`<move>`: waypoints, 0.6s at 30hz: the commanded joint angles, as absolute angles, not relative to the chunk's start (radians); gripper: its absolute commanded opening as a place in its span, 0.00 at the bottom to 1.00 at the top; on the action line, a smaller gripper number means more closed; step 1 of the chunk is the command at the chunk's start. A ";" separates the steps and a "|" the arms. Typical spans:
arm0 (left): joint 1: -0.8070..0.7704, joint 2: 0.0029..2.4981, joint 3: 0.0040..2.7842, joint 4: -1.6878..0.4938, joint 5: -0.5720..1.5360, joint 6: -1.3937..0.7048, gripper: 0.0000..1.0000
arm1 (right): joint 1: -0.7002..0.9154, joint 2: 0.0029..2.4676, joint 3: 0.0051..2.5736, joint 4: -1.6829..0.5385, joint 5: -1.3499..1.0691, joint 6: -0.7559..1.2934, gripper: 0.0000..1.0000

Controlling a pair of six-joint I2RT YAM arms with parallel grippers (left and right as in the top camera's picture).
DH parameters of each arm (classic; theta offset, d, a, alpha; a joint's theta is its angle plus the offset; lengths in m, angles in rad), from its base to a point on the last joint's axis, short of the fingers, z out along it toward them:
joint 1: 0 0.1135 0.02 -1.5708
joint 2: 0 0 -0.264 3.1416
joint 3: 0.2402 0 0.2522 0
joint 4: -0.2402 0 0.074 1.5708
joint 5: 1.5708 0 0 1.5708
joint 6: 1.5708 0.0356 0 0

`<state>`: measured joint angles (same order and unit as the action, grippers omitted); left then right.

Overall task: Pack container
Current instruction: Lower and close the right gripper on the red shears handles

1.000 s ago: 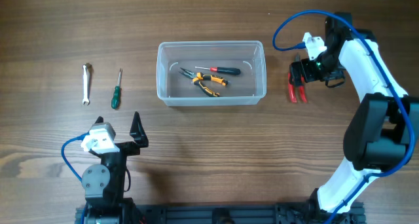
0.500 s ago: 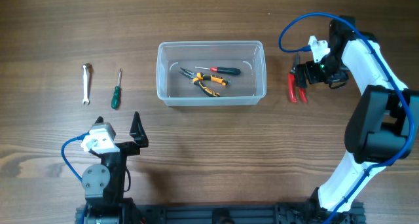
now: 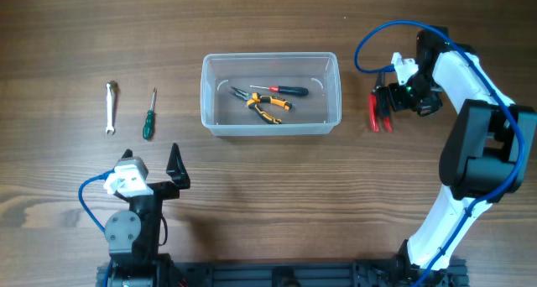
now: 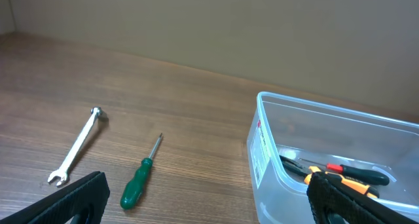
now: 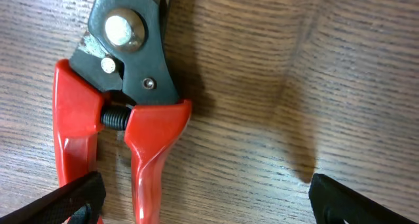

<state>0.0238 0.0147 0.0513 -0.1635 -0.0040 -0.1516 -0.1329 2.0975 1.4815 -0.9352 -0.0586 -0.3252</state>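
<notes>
1. While the right gripper (image 5: 209,201) hangs low over the red-handled pliers (image 5: 149,129) with nothing in its grasp, the step in hand looks like the pick-up. To do it well, I judge it should shift sideways until both red handles lie between the fingers. It should then close across them near the spring, so the pliers lift level and do not swing.
2. Its jaws stand wide apart, one finger at each lower corner of the wrist view. One finger overlaps the outer handle; whether it touches, I cannot tell.
3. Near the pliers, toward the table's middle, the container (image 3: 270,130) sits upright. Inside it are orange pliers (image 3: 267,107) and a black-handled screwdriver (image 3: 287,91).
4. Beyond it, well apart, a green screwdriver (image 3: 149,115) and a wrench (image 3: 110,106) lie on the wood.
5. Farthest off, the left gripper (image 3: 151,163) sits by its base, spread wide and empty.
</notes>
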 commanded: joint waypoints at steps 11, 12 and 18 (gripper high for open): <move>0.018 0.007 0.045 -0.160 -0.017 -0.135 1.00 | -0.138 2.128 1.477 -0.900 -0.045 -0.285 1.00; 0.017 0.007 0.045 -0.160 -0.017 -0.135 1.00 | -0.138 2.135 1.477 -0.900 -0.045 -0.288 1.00; 0.018 0.007 0.045 -0.160 -0.017 -0.135 1.00 | -0.138 2.160 1.477 -0.900 -0.044 -0.289 1.00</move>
<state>0.0238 0.0147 0.0513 -0.1635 -0.0040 -0.1516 -0.1326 2.1113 1.4818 -0.9031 -0.0509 -0.2996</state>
